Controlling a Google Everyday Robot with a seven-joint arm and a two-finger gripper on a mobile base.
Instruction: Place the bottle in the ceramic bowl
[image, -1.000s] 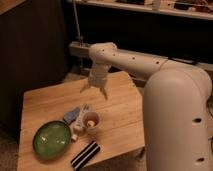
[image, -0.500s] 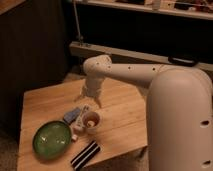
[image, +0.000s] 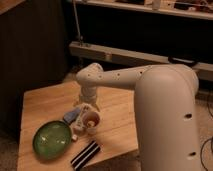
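Table (image: 42, 102): light wood, lying under the gripper and spreading to its left and below it in the camera view.
Ceramic bowl (image: 52, 140): glossy green and shallow, on the table well below and to the left of the gripper, apart from it, with nothing lying in it.
Blue block (image: 71, 116): a small piece just below and left of the gripper, at the upper left of the cup.
Bottle (image: 76, 131): slim and white, on the table below the gripper and slightly to its left. It sits in the gap between the bowl's right rim and the cup, outside the bowl. Whether it touches the cup cannot be made out.
Striped object (image: 86, 154): a flat black-and-white piece near the table's front edge, well below the gripper.
Gripper (image: 86, 107): pointing down over the middle of the table, just above the cup's far rim and near the blue block.
Gripper state: it is apart and holds nothing.
Cup (image: 92, 120): tan, round and upright, directly below the gripper and a touch to its right.
Arm (image: 160, 100): white and bulky, reaching in from the gripper's right and bending down at the wrist above it.
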